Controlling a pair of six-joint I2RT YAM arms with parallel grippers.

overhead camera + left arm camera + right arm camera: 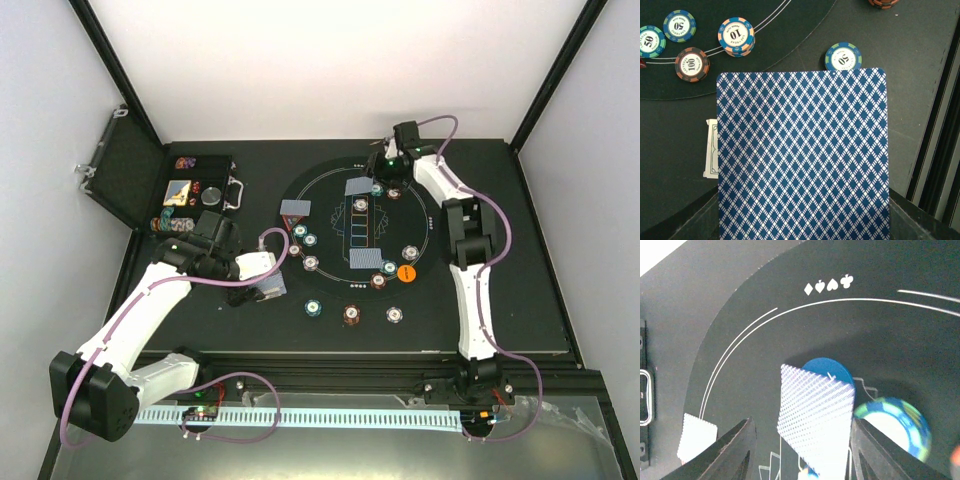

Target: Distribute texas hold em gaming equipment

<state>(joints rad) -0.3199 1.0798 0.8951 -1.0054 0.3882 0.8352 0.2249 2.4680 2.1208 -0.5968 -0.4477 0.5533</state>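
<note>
Blurred chip point(897, 427), perhaps teal; card point(802, 155) cropped.

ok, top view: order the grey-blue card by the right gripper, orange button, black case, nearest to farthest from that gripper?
From the right gripper:
1. Card, just beside it, on the mat, far side.
2. Orange button, mat's near right.
3. Black case, off the mat, far left.

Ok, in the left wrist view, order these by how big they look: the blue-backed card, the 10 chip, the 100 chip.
1. blue-backed card: largest by far, though nearest the camera.
2. 10 chip and 100 chip: alike in size, left unranked.
</note>
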